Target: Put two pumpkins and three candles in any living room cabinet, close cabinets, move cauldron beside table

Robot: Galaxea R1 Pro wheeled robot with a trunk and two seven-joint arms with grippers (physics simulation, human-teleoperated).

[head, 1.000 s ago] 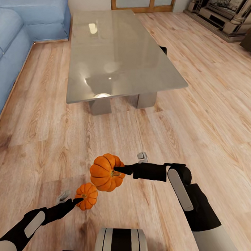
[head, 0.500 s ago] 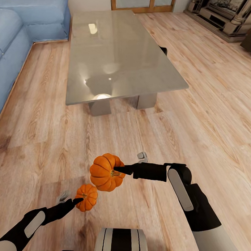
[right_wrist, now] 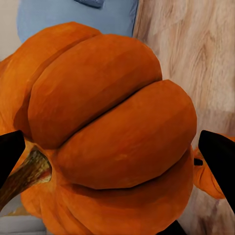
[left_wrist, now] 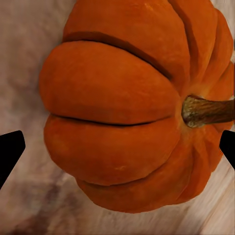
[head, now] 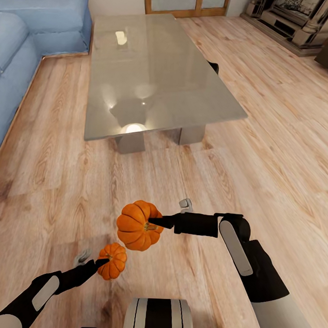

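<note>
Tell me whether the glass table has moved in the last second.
No. The table keeps its place against the floor planks and sofa; the whole view shifted.

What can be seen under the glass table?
Under the glass table stand two grey base blocks; a dark thing shows at its right edge. What the reflective top covers cannot be seen.

Ahead, the table [head: 162, 83] blocks the middle of the wooden floor [head: 278, 154], with the blue sofa [head: 25, 60] along its left. Open floor lanes run on both sides of the table, the right one wider, reaching the fireplace [head: 292, 22].
</note>
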